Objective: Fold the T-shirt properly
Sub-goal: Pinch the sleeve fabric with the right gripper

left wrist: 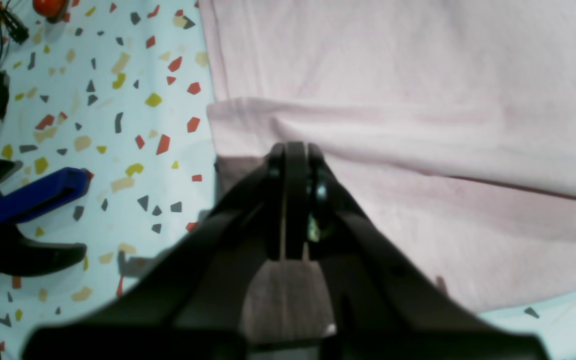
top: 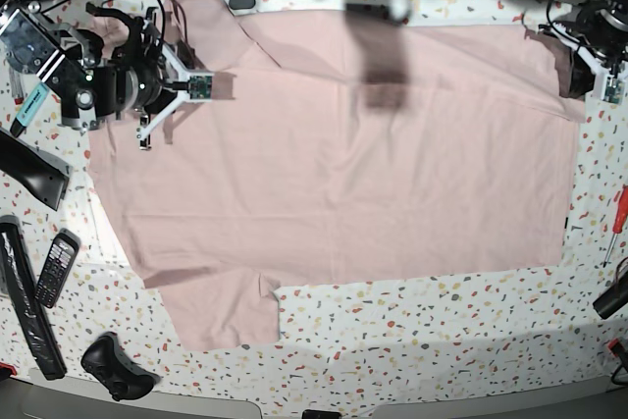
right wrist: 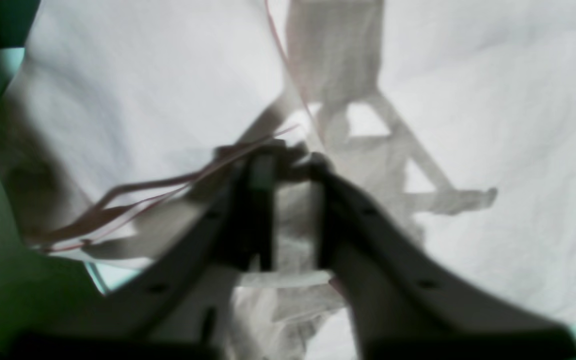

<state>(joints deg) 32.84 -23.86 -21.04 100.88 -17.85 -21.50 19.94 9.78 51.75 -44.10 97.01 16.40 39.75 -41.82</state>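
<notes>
Pink T-shirt (top: 334, 174) beneath closed, empty left end effector (left wrist: 295, 150); right end effector (right wrist: 288, 162) slightly open above it, empty.

A speckled worktop (top: 412, 316) carries a phone (top: 56, 268) near its left edge, a black game controller (top: 116, 366) below the phone, and a red screwdriver (top: 617, 210) at the right edge.

The whole table (top: 412, 340) is seen from straight above in the base view, from well off, with the spread T-shirt (top: 334, 174) filling the middle. The left wrist view is taken close along the left gripper (left wrist: 295, 150), facing down at the shirt's edge beside bare tabletop. The right wrist view is taken just as near, along the right gripper (right wrist: 288, 165), onto the cloth. The shirt is shared by all three views.
</notes>
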